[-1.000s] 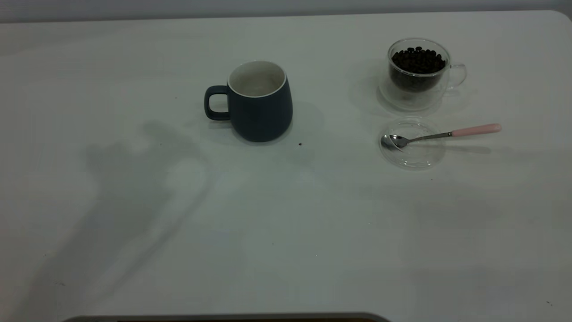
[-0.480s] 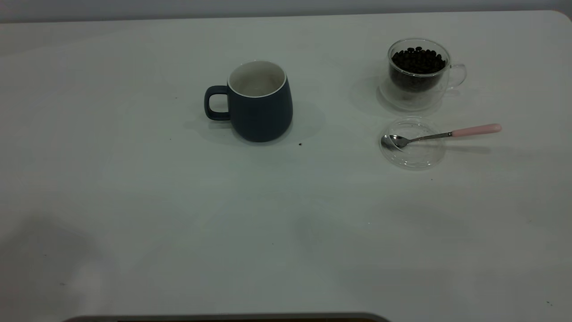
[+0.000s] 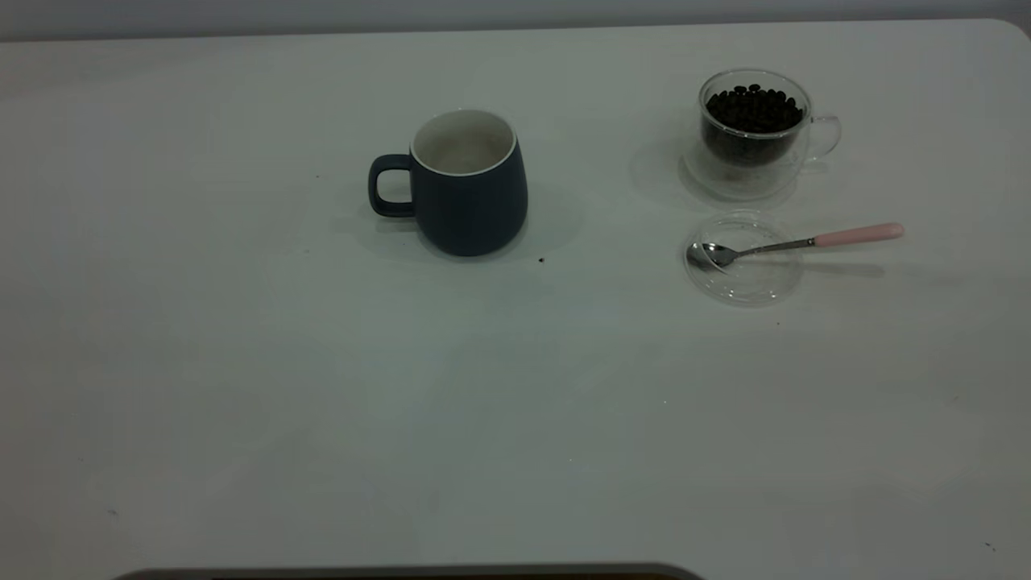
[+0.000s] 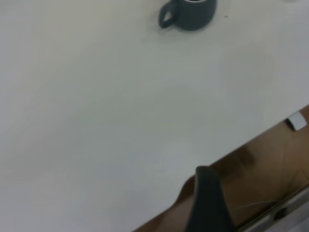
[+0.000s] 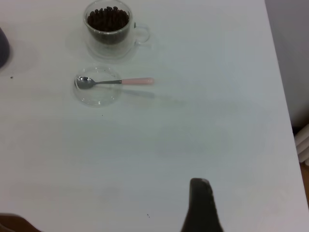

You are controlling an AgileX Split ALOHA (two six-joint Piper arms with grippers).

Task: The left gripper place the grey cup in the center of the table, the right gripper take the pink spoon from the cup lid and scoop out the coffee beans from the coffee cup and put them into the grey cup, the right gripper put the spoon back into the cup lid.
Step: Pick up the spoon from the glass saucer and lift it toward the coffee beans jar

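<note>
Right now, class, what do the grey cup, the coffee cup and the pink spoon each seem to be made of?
Grey cup: likely ceramic; matte dark outside, white inside.
Coffee cup: clear glass, apparently double-walled; coffee beans show through.
Pink spoon: shiny metal bowl and stem; pale pink handle, material unclear.

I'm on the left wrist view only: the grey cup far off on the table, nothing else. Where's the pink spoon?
Observer: The pink spoon lies with its bowl in the cup lid, and its handle sticks out past the rim toward the right arm's side.
Operator: And the coffee cup?
Observer: The coffee cup stands upright just beyond the lid in the exterior view, filled with coffee beans.
Operator: Any beans in the grey cup yet?
Observer: No. From above, the grey cup shows only its bare white inside.
</note>
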